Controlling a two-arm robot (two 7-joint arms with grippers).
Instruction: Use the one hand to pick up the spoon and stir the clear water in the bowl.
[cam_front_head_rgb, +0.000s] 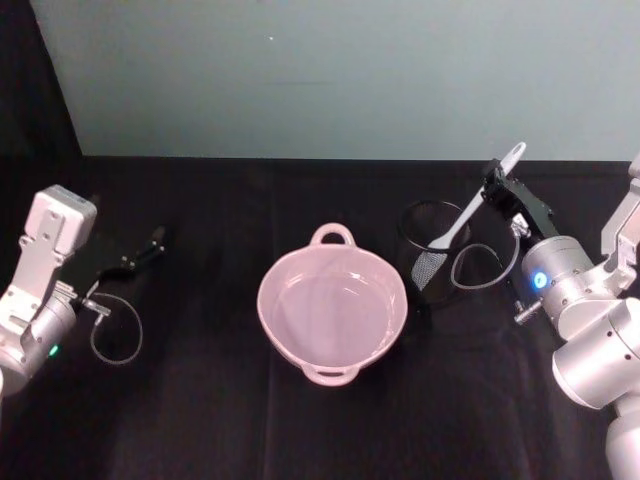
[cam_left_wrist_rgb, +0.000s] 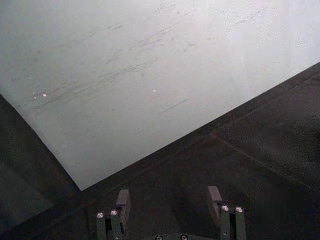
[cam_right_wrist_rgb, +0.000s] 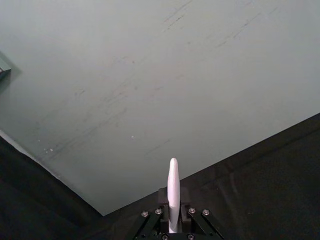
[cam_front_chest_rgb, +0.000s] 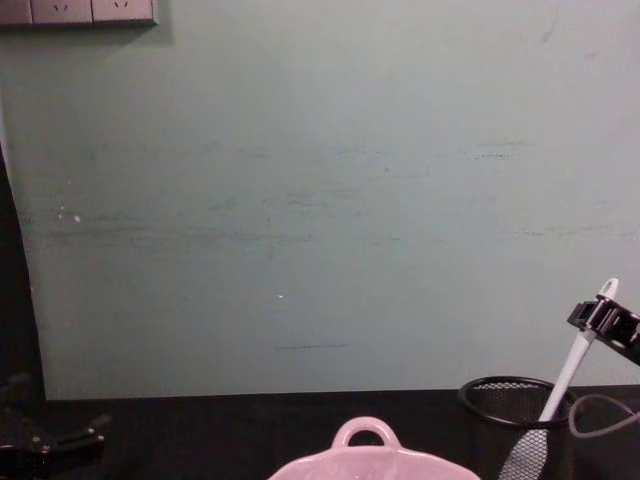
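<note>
Right gripper (cam_front_head_rgb: 497, 182), clamped on the long white plastic spoon (cam_front_head_rgb: 470, 208), should open and let go of it, leaving it in the black wire-mesh cup (cam_front_head_rgb: 436, 258); left gripper (cam_left_wrist_rgb: 170, 207) idles open.

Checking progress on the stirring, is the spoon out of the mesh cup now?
No. The spoon leans with its head inside the mesh cup, gripped by the right tool.

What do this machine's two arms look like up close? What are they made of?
Both arms are silver metal cylinders with white casing. The right arm carries a blue light, the left arm a green one. Each ends in a slim black tool, right tool and left tool, with a thin looping cable beside each.
</note>
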